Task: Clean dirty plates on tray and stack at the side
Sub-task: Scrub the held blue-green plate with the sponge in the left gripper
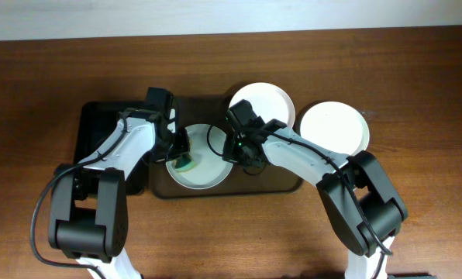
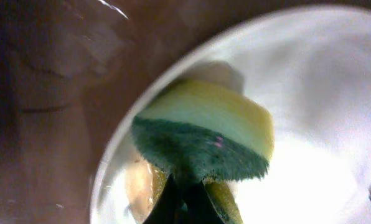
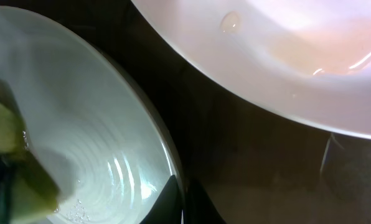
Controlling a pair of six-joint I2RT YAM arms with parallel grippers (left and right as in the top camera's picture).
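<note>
One wooden table point(image 1: 417, 232); left gripper point(image 2: 187, 186) clenches sponge point(image 2: 204, 134), right gripper point(image 3: 182, 199) pinches pale plate point(image 3: 98, 143) rim.

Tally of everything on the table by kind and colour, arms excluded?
white plates: 2
pale blue-green plate: 1
sponge: 1
brown tray: 1
black tray: 1
total: 6
</note>
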